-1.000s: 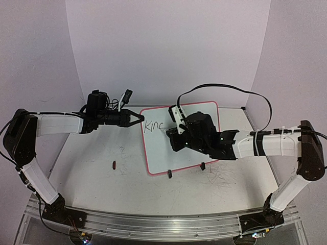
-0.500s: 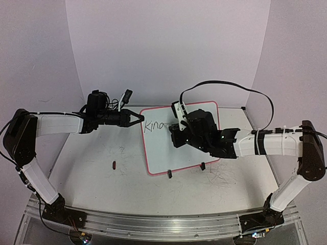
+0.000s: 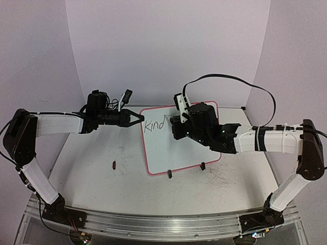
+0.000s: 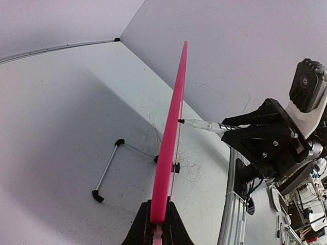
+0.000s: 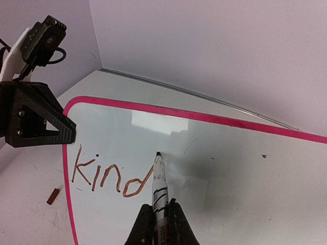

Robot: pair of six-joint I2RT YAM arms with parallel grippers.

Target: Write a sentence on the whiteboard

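Observation:
The whiteboard, white with a pink frame, stands tilted on the table. My left gripper is shut on its left edge; in the left wrist view the pink edge runs up from between the jaws of that gripper. My right gripper is shut on a white marker whose dark tip touches the board just right of the written "kind". From above, the right gripper hovers over the board's upper middle, next to the sentence's first letters.
A small red marker cap lies on the scuffed table left of the board. Two black clip feet sit on the board's near edge. A thin wire stand props the board's back. Walls enclose the table on three sides.
The right gripper has moved the marker up toward the far edge, finishing the tall stroke of the "d", so "kinc" now reads "kind". The left arm has stayed still.

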